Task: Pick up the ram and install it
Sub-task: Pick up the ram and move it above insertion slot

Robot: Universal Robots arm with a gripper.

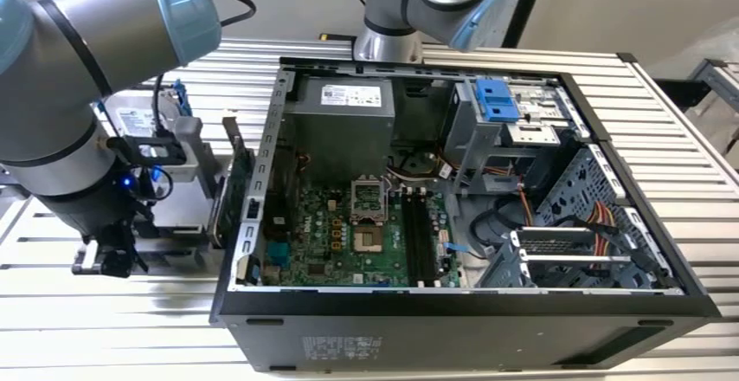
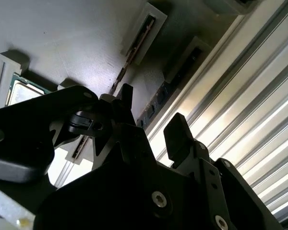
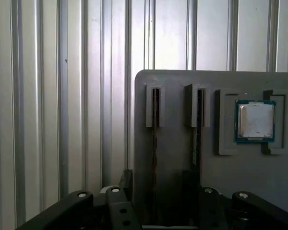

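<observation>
Two ram sticks [image 3: 155, 115] stand in their grey holder [image 3: 177, 91]; the open end effector [image 2: 152, 112] hovers above, nothing installed.

Power supply sticker: a white sticker [image 1: 350, 95] sits on the grey power supply [image 1: 335, 134] inside the computer case [image 1: 462, 320]; its dark print is too small to read.
Hard drive label: a pale label [image 1: 137, 121] on the drive standing outside the case, at the exterior view's left; it is not legible.
Case sticker: a faint printed patch [image 1: 343, 346] on the case's black outer wall; the characters cannot be made out.
Motherboard: fine markings on the green board [image 1: 335, 234]; they are unreadable.
Processor: a metal lid [image 3: 255, 120] in the grey tray [image 3: 182, 86] in the first wrist view; no marking can be read.
Readable text: none.
</observation>
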